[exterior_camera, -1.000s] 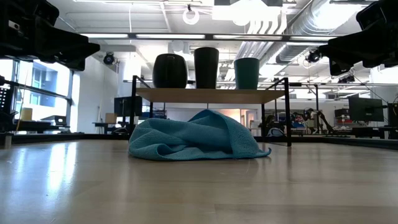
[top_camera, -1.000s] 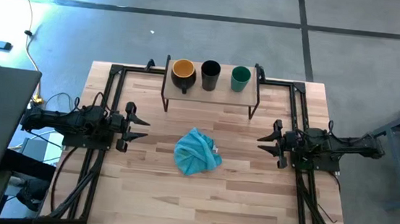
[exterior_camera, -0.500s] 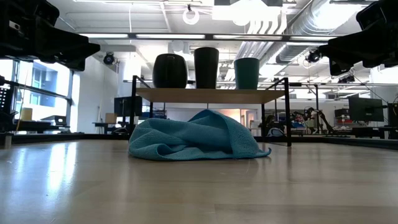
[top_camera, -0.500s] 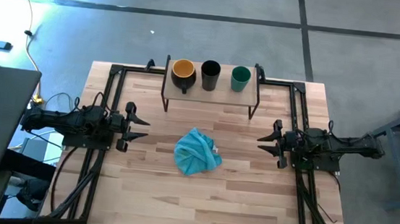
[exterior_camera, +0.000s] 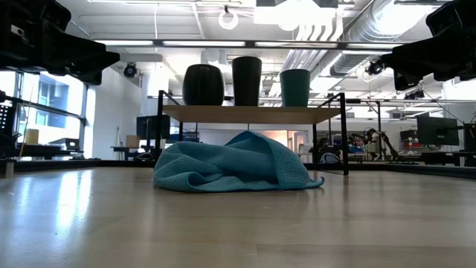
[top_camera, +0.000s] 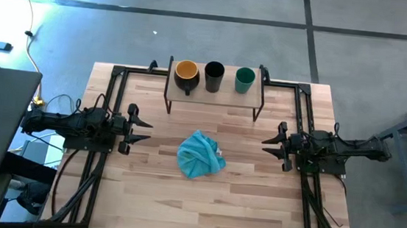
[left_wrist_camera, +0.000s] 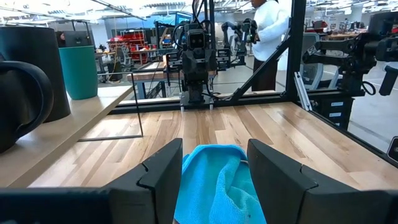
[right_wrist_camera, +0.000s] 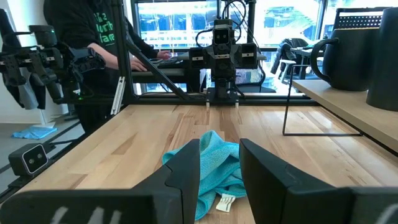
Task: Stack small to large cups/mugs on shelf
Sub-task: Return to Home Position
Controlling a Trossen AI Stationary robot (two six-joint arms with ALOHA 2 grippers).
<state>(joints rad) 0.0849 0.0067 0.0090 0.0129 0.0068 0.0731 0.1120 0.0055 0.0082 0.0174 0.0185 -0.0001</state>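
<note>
At far edge of wooden tabletop [top_camera: 255,200]: low light-wood shelf on thin black legs [top_camera: 223,95]. On it, one row, upright, not touching: wide dark mug with yellow-orange inside [top_camera: 186,72] toward left arm's side, taller black cup [top_camera: 214,73] in middle, green cup [top_camera: 244,77] toward right arm's side. Crumpled teal cloth [top_camera: 200,155] on tabletop, near shelf, between arms. left tool [top_camera: 146,132] at left side, fingers apart, empty. right tool [top_camera: 265,147] at right side, fingers apart, empty. Both point toward cloth.

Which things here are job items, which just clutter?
Job: green cup, taller black cup, dark mug with yellow-orange inside, low light-wood shelf; left gripper, right gripper, idle at sides of wooden table.
Lying about: crumpled teal cloth between them.
</note>
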